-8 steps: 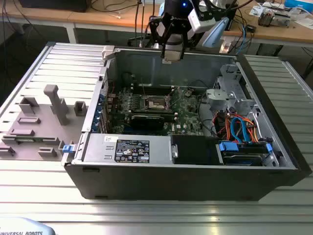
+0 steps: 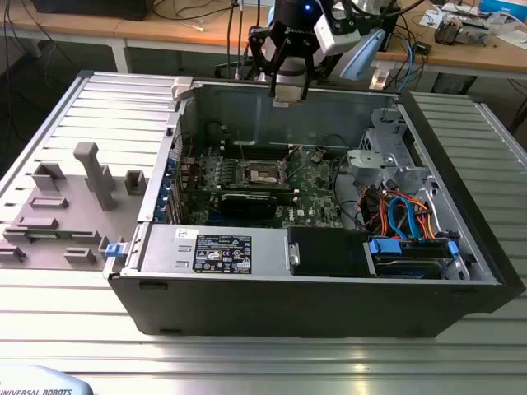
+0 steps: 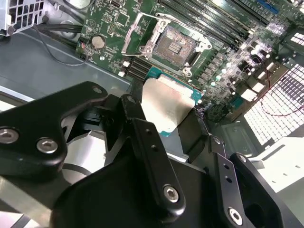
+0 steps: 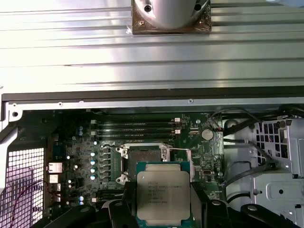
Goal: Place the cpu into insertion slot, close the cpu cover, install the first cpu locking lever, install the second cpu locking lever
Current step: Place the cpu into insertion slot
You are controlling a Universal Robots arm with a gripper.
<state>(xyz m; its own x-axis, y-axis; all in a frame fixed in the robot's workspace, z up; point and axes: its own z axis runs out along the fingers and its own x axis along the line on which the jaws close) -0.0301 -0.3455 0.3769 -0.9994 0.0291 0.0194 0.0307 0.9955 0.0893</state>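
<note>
cpu (image 4: 163,197): gripped by its edges in tool (image 2: 289,87), flat, metal top up, so underside stays free. insertion slot (image 4: 145,159): bare, well below, ready for chip.

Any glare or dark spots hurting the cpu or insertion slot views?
Second wrist view: glare whitens the cpu top. First wrist view: ribbed table blown out, cpu evenly lit. Exterior view: insertion slot sits dim inside the case.

The cpu (image 4: 163,190), silver-topped with a green rim, sits gripped flat in the claw (image 3: 165,118). It hangs apart from the insertion slot (image 4: 145,156), whose dark centre lies bare.
</note>
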